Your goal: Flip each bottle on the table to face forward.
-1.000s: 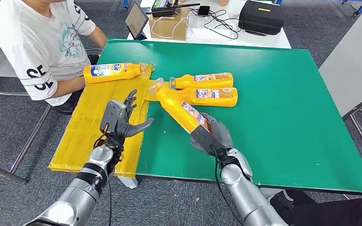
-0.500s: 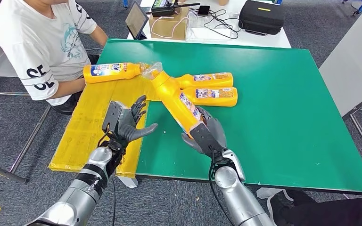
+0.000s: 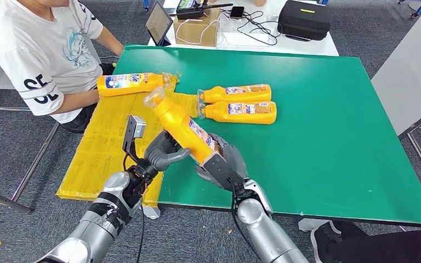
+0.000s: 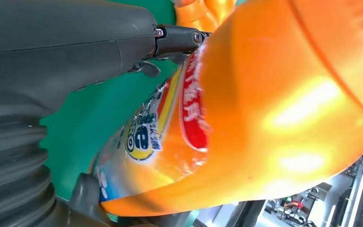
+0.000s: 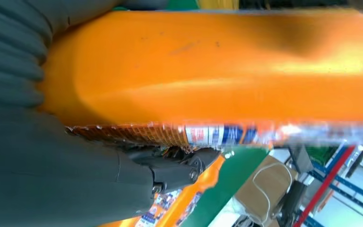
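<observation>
My right hand [image 3: 223, 164] grips the base of an orange bottle [image 3: 182, 124], which is lifted and tilted over the table's front left, its clear cap pointing away towards the person. My left hand [image 3: 163, 154] closes around the bottle's middle from the left. In the left wrist view the bottle's label side [image 4: 264, 109] lies against my left hand [image 4: 52, 56], between the thumb and the darker fingers. The right wrist view has the bottle [image 5: 217, 61] pressed along my right hand [image 5: 52, 165]. Two more orange bottles [image 3: 240, 93] [image 3: 242, 112] lie side by side on the green table [image 3: 318, 109], labels up.
Another orange bottle [image 3: 130, 83] lies on the yellow mat [image 3: 98, 148] at the table's left end. A person in a white shirt [image 3: 44, 49] sits close by that end. A white desk with a box, cables and a black case [image 3: 304, 19] stands behind the table.
My right hand has swung the held bottle to the left and towards me, off the two lying bottles. My left hand has come across and closed on the bottle's middle.
</observation>
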